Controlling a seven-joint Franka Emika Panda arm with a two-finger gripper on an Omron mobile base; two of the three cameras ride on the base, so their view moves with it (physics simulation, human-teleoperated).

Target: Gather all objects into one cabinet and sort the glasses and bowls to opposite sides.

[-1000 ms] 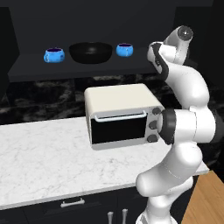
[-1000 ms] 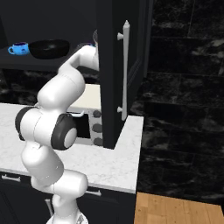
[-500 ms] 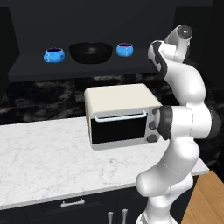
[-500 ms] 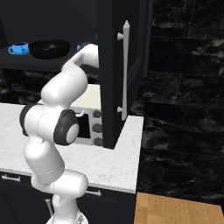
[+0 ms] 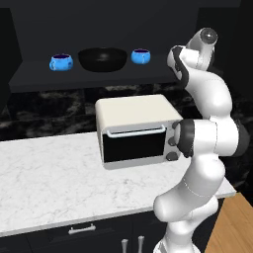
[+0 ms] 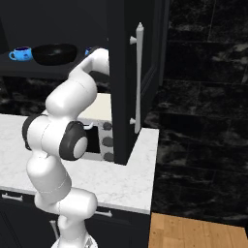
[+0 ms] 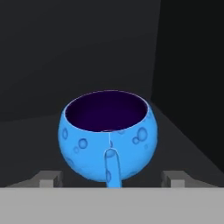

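**A:** Start big. Where do the task's things sit?

**B:** All in the cabinet (image 5: pixel 29 81), on its long dark shelf. In the left base view the black bowl (image 5: pixel 103 59) is in the middle, one blue cup (image 5: pixel 61 62) at its nine o'clock and a second cup (image 5: pixel 140 56) at its three o'clock. Below them a cream toaster oven (image 5: pixel 136 129) stands on the white marble counter (image 5: pixel 44 183).

**A:** And the tool?

**B:** In the hand view the tool (image 7: pixel 109 180) is released. Its two grey fingertips (image 7: pixel 48 178) stand wide apart, one at seven o'clock and one at five o'clock of a third cup (image 7: pixel 107 138). That cup stands upright on the shelf between them, with a gap on each side, its handle pointing straight back at the camera.

**A:** Is it touching either fingertip?

**B:** No, both sit clear of its round sides.

**A:** What is hard to make out?

**B:** Plenty. In the right base view the open cabinet door (image 6: pixel 127 77) covers the arm's wrist. The arm also hides most of the cup next to the bowl, so just a blue sliver shows at the bowl's three o'clock. In the left base view the arm's upper links block the right end of the shelf, so the third cup's spot there can't be seen. The toaster oven's right edge is cut off by the elbow.
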